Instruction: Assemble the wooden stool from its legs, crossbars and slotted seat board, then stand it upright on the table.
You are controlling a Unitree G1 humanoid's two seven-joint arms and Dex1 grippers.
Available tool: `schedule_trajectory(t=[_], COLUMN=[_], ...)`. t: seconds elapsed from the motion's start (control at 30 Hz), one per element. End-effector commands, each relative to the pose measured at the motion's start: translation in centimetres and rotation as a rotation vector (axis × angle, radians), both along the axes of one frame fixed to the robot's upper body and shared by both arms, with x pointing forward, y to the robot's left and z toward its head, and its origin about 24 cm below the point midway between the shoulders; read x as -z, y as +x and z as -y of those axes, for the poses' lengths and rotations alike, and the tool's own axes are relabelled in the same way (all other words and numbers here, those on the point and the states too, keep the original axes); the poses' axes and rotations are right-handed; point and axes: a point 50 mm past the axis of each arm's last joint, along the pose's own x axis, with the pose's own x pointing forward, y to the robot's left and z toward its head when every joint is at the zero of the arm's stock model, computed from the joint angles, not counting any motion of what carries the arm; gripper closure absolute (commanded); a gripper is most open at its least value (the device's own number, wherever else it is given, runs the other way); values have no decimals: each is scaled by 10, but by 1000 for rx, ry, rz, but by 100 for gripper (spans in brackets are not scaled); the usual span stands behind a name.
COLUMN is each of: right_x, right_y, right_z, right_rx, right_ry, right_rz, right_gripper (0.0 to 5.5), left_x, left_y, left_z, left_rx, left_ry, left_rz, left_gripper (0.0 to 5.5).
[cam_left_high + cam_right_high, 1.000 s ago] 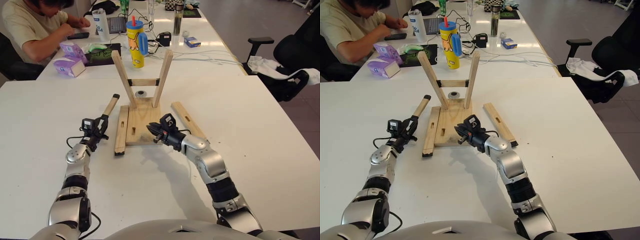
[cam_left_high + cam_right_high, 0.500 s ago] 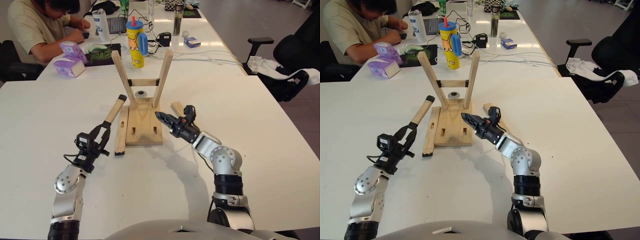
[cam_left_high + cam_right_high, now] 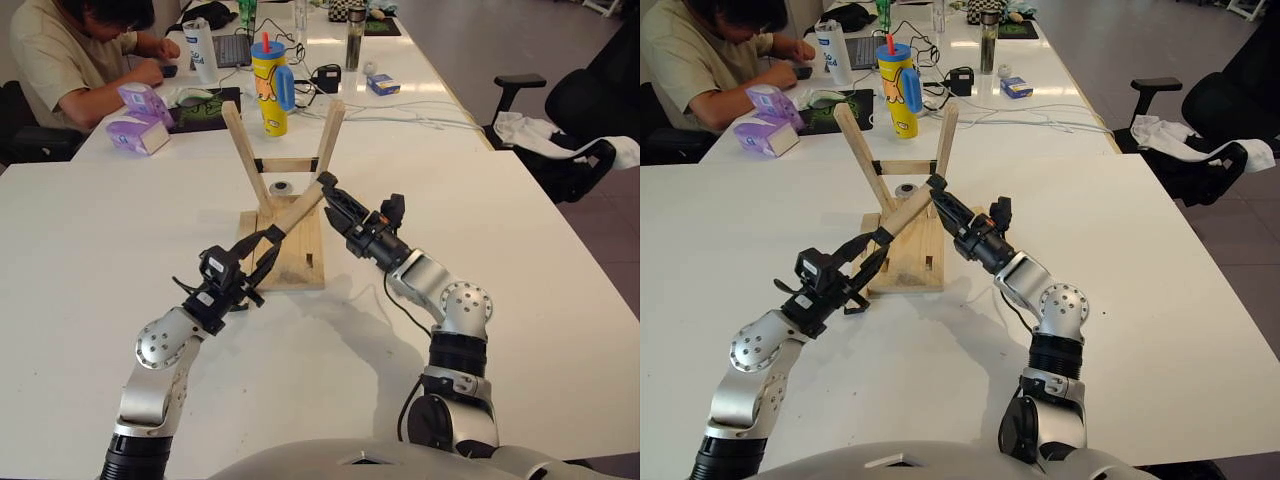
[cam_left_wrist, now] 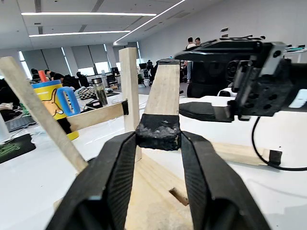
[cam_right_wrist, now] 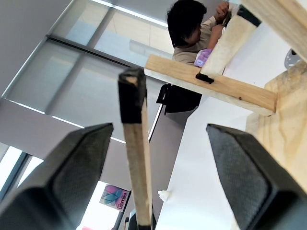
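The slotted seat board [image 3: 300,262] lies flat on the white table [image 3: 520,260]. Two legs [image 3: 240,145] joined by a crossbar [image 3: 288,164] stand up from its far end. My left gripper [image 3: 262,250] is shut on the black-capped lower end of a loose wooden crossbar [image 3: 297,212], held slanting over the board. In the left wrist view its fingers [image 4: 120,163] clamp that end. My right gripper [image 3: 330,192] is at the loose crossbar's upper end, open, with the crossbar [image 5: 136,158] passing between its wide-spread fingers [image 5: 81,167] untouched. Another leg [image 3: 866,226] lies along the board's left side.
A small round part [image 3: 280,186] lies just behind the board. On the table behind stand a yellow cup [image 3: 270,85], purple packs [image 3: 140,115] and cables, with a person seated there. An office chair [image 3: 580,110] is at the right. The near table surface is bare.
My left gripper has lifted the loose crossbar off the table and swung it right, over the board. My right gripper has risen from the board to the crossbar's upper end.
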Motion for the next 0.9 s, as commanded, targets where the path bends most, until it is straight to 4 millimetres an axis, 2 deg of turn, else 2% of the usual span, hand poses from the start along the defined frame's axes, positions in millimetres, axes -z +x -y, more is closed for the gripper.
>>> schedule_trajectory(t=[0.03, 0.17, 0.77, 0.9], right_x=[-13, -12, -13, -13], right_y=[3, 5, 5, 6], right_z=[-1, 3, 4, 5], right_rx=[5, 36, 75, 79], right_ry=[71, 74, 10, 13], right_rz=[20, -2, 11, 12], right_gripper=[188, 228, 500, 503], left_x=[-1, 0, 5, 8], left_y=[-1, -2, 0, 1], left_z=[11, 10, 3, -1], left_rx=[56, 40, 17, 5], left_ry=[27, 32, 53, 51], left_rz=[1, 0, -15, -22], left_gripper=[410, 410, 410, 410])
